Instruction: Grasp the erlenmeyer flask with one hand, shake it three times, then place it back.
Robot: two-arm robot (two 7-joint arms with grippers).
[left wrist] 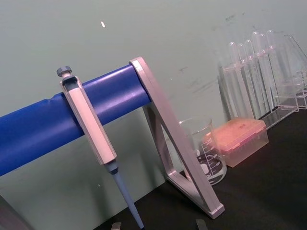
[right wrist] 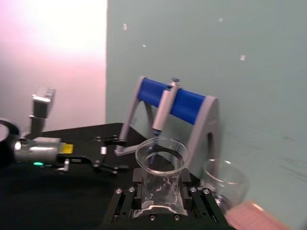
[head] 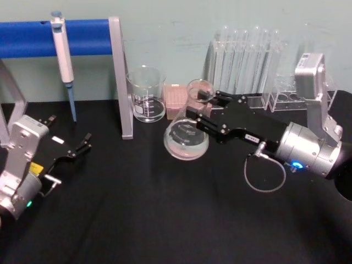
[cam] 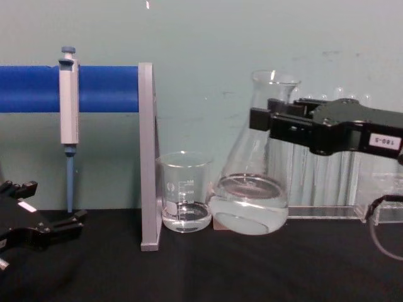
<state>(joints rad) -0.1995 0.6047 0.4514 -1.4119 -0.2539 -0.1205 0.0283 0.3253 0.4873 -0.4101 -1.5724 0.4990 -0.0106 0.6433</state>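
The erlenmeyer flask (head: 187,137) is clear glass with some clear liquid in its wide base. It is held up over the table's middle back, just right of the beaker. My right gripper (head: 204,108) reaches in from the right and is shut on the flask's narrow neck. From the chest, the flask (cam: 249,201) leans slightly, its base held clear of the black table, with the right gripper (cam: 271,119) clamped high on the neck. In the right wrist view the flask's mouth (right wrist: 161,163) sits between the fingers. My left gripper (head: 85,144) rests open at the left, apart from the flask.
A glass beaker (head: 147,93) stands left of the flask, and a pink tip box (head: 177,99) lies behind it. A pipette (head: 63,55) hangs on the blue-barred stand (head: 124,82) at the back left. A test tube rack (head: 247,55) stands at the back right.
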